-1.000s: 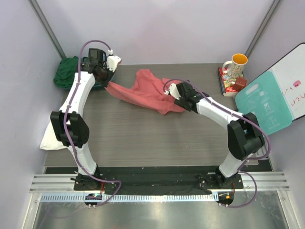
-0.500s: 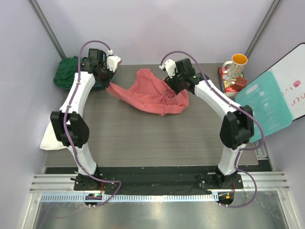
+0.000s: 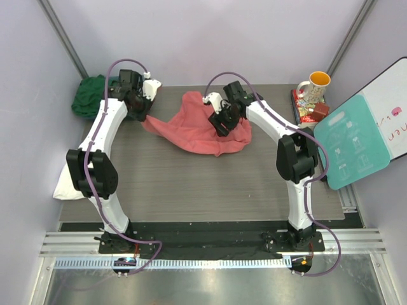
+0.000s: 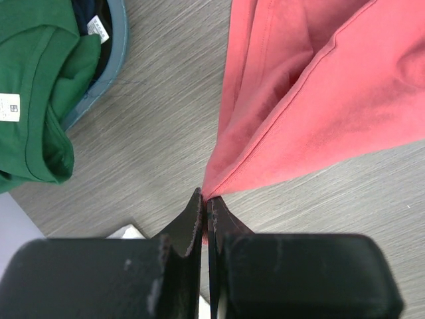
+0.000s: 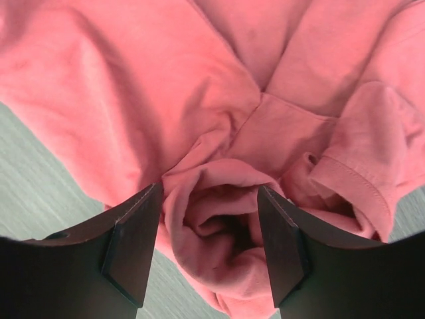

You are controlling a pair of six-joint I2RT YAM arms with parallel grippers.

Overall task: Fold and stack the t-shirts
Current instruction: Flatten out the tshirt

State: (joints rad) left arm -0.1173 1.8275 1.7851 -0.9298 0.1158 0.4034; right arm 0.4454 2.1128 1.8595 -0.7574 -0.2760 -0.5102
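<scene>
Nearest, the white t-shirt [image 3: 62, 184] lies at the left edge of the tabletop [image 3: 210, 190], as it did a second ago. Farther back, the right arm has swung round since then. It reached in from the right at the hem, and now the right gripper [image 3: 224, 124] comes from the far side onto the right half of the coral-red t-shirt [image 3: 191, 130], whose right lobe has spread out. The left gripper [image 3: 142, 117] stays at that shirt's left corner. The overhead view hides both gaps, but the wrist views show them. The right jaws stand wide, flanking a rolled bunch of coral cloth. The left jaws are pinched tight on the corner's tip, and the cloth fans away from them. Beyond, the dark green t-shirt [image 3: 89, 96] lies bunched over the teal tub [image 4: 114, 56] in the far left corner.
</scene>
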